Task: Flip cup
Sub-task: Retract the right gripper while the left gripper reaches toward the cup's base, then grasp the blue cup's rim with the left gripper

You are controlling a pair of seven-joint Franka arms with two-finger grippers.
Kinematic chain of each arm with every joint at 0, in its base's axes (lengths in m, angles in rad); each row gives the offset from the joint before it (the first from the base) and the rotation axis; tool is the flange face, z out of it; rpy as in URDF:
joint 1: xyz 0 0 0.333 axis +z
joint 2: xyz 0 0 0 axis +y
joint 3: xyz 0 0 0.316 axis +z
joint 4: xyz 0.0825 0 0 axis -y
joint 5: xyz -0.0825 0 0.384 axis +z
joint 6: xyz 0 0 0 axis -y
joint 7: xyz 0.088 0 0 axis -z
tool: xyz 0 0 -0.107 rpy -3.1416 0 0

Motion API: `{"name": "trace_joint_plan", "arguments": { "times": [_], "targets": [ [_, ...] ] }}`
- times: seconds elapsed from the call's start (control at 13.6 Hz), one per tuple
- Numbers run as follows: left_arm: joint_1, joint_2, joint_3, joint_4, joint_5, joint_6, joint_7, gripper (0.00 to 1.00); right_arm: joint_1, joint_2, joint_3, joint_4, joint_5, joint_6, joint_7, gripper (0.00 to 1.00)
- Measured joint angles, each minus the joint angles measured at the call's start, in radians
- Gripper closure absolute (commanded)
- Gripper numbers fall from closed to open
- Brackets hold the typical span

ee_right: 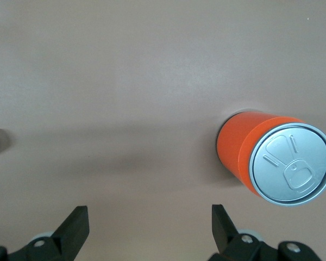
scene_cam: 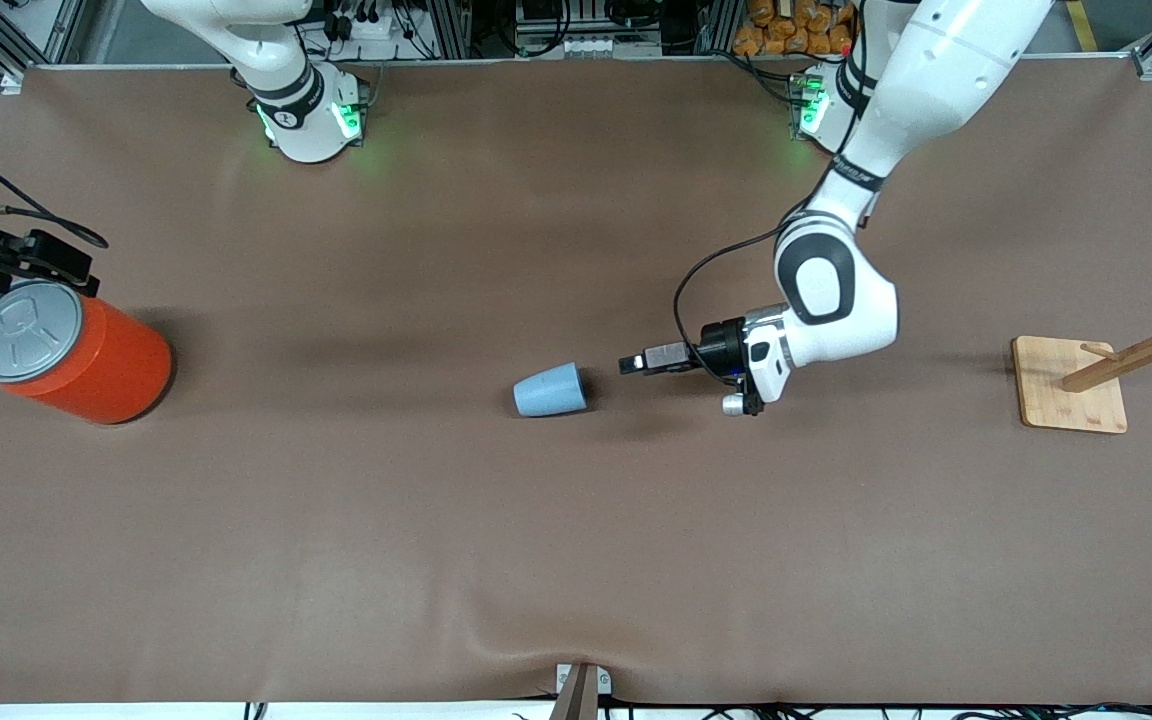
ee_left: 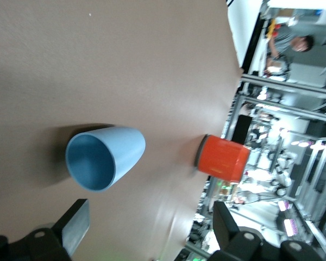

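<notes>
Starting at the right arm's end of the table, we see the orange can point(scene_cam: 76, 358) standing upright with its grey pull-tab lid facing up. Our right gripper point(ee_right: 149, 231) hangs over the table close by that can, fingers spread as wide as they go and holding nothing; this arm waits.

Moving toward the middle, the cup point(scene_cam: 549, 389) lies on its side on the brown table point(scene_cam: 356, 540), well apart from the can. In the left wrist view its mouth point(ee_left: 91, 162) faces our left gripper point(ee_left: 152, 234), showing the darker blue inside, while its closed bottom points toward the can.

Next comes that left gripper, well above the table and still short of the cup's mouth, on the side toward the left arm's end. Its fingers stand fully apart and empty, one to each side of the cup's line, not yet touching it.

Last, at the left arm's end, a wooden rack point(scene_cam: 1106, 375) stands on its flat base, untouched.

We judge that we are in the approach: the cup is not yet gripped or turned. The next move calls for easing the left gripper down and forward until a finger slips inside the mouth or both fingers straddle the wall, closing gently, then lifting and rotating the wrist so the cup lands standing. Pushing too hard could roll the cup away
</notes>
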Motion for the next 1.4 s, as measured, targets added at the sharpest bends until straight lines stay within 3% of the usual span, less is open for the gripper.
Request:
{"name": "trace_joint_plan", "arguments": {
  "times": [0.37, 0.81, 1.4],
  "targets": [
    [-0.047, 0.081, 0.000, 0.063, -0.106, 0.033, 0.026, 0.00, 0.014, -0.027, -0.006, 0.044, 0.000, -0.067, 0.000, 0.00],
    [-0.096, 0.194, 0.001, 0.192, -0.151, 0.074, 0.027, 0.00, 0.032, -0.028, -0.007, 0.055, -0.002, -0.120, -0.040, 0.00],
    [-0.126, 0.232, 0.001, 0.211, -0.166, 0.086, 0.027, 0.00, 0.032, -0.028, -0.023, 0.055, 0.029, -0.144, -0.008, 0.00]
  ]
}}
